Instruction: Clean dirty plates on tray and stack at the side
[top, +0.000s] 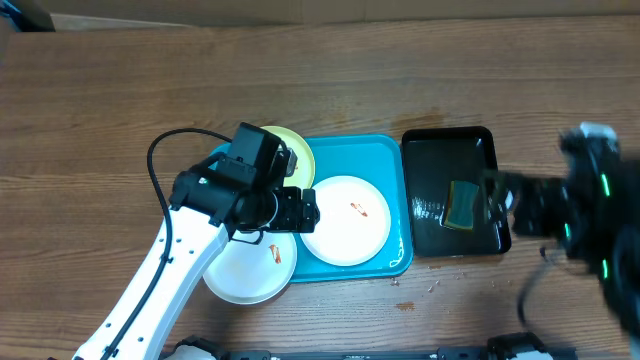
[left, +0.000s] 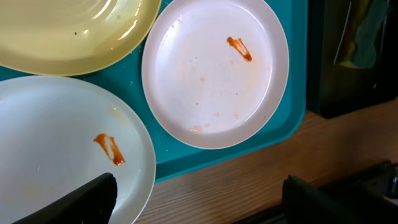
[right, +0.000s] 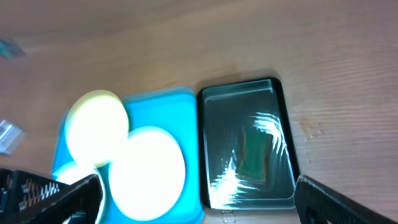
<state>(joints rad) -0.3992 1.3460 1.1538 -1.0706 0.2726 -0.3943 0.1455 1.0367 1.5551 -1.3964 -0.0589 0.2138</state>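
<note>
As you look down from overhead, you have a brown wood-grain table filling almost the whole view. A pale strip runs along its far edge, and you see nothing else of the room but a dark object in the far-left corner.

The tray lies flat near the middle with its long axis running left to right. Just beside its right end sits a black tray, long axis near to far, with a green sponge inside.

All three plates lie face up. The yellow plate is at the tray's far side, its rim poking past the far edge. The right white plate rests wholly inside the tray, with an orange smear toward its far right. The left white plate sits on the near-left corner, hanging over the rim above the table, and it is smeared too.

Your left gripper hovers over the tray between the two white plates, fingers wide apart and holding nothing. Your right gripper is blurred overhead, by the black tray's right side. Its wrist view shows the fingers spread wide and empty.
</note>
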